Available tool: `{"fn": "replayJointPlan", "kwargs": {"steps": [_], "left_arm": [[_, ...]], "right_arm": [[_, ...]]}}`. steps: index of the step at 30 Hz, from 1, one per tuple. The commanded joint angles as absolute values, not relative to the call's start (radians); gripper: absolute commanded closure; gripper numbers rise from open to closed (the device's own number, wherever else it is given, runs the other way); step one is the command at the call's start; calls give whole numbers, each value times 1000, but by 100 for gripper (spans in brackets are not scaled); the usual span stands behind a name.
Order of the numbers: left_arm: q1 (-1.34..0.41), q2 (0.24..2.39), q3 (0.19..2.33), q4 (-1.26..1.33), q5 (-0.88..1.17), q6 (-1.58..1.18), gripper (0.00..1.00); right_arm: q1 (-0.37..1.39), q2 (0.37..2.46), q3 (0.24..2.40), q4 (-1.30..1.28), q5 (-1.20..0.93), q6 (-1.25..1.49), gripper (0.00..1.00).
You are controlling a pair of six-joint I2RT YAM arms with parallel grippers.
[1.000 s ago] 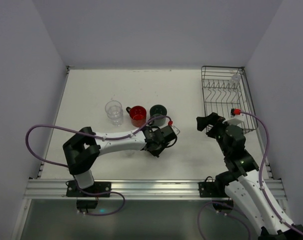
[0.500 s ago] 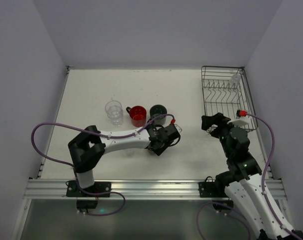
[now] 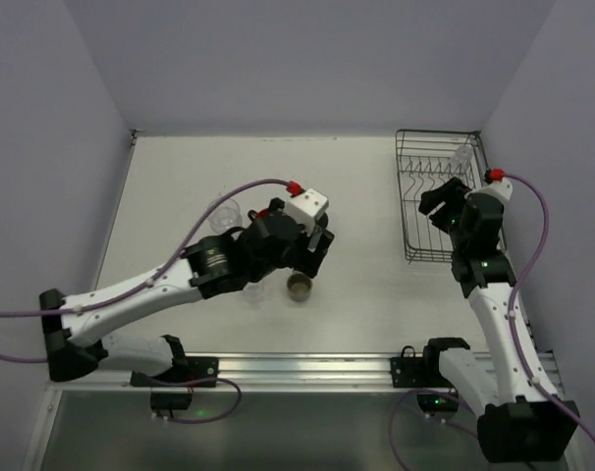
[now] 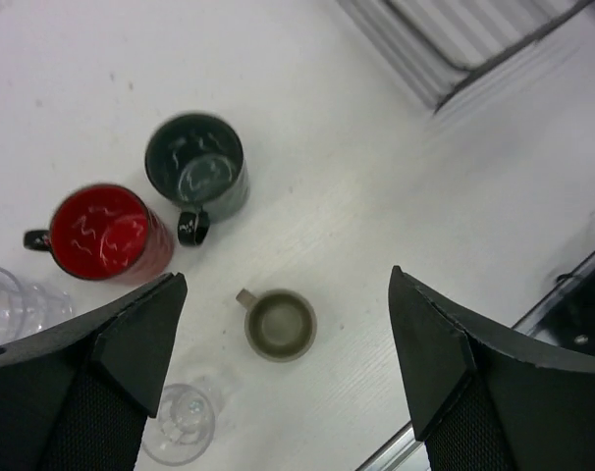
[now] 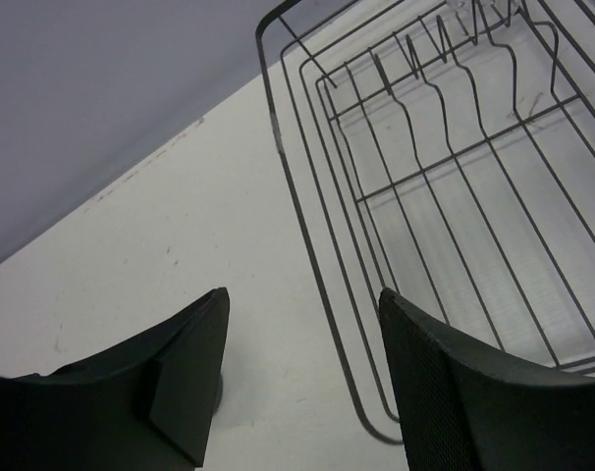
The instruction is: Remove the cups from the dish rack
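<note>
1. Out of the dish rack and standing on the table: red mug; dark green mug; olive-tan mug; two glass tumblers.
2. Left gripper hangs above that group, jaws wide, holding nothing.
3. Right gripper hovers at the rack's left edge, jaws partly apart, empty.
4. What looks like one last tumbler stands in the rack's far right corner; probably the only cup left to fetch.
</note>
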State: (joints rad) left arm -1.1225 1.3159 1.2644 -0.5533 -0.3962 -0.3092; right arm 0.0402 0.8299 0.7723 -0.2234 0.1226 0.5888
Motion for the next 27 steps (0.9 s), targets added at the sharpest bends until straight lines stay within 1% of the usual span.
{"fn": "replayJointPlan", "kwargs": {"steps": [1, 2, 4, 5, 7, 8, 9, 10, 11, 12, 13, 16, 17, 18, 19, 22, 23, 27], "left_arm": [[-1129, 1119, 1198, -414, -387, -264, 9], [-1129, 1039, 1152, -410, -367, -253, 7], [-1129, 971, 1106, -410, -364, -238, 7], [-1129, 907, 1051, -407, -368, -238, 5], [-1127, 849, 984, -370, -367, -238, 4], [-1127, 801, 916, -351, -361, -238, 3], [-1127, 784, 888, -329, -357, -233, 2], [-1127, 770, 867, -330, -368, -230, 1], [-1127, 770, 868, -337, -373, -227, 1], [-1127, 773, 873, -347, -377, -218, 1], [-1127, 776, 876, -359, -383, -212, 1], [-1127, 772, 871, -356, -373, -192, 1], [-1127, 767, 858, -351, -368, -190, 1], [-1127, 767, 854, -347, -365, -189, 1], [-1127, 769, 851, -347, -364, -187, 1], [-1127, 781, 856, -351, -350, -183, 1], [-1127, 784, 853, -351, -344, -184, 2], [-1127, 785, 850, -344, -336, -181, 2]], "right_arm": [[5, 1005, 909, -158, 110, 569, 35], [-32, 1052, 937, -156, 117, 577, 36], [-63, 1144, 997, -149, 155, 575, 37], [-78, 1240, 1064, -147, 175, 557, 37], [-90, 1339, 1144, -152, 217, 523, 38], [-95, 1441, 1235, -162, 244, 484, 39], [-112, 1492, 1286, -196, 264, 467, 41], [-123, 1590, 1380, -210, 284, 450, 42], [-132, 1591, 1422, -222, 285, 437, 43], [-150, 1682, 1469, -251, 290, 414, 44], [-158, 1727, 1553, -265, 291, 405, 45], [-181, 1879, 1672, -328, 258, 379, 46], [-184, 1914, 1756, -353, 267, 371, 46], [-186, 1975, 1796, -386, 264, 365, 46], [-184, 2002, 1868, -400, 264, 357, 45], [-193, 2109, 1975, -472, 284, 344, 44], [-196, 2134, 2044, -494, 284, 339, 43], [-204, 2229, 2150, -554, 311, 305, 39]]}}
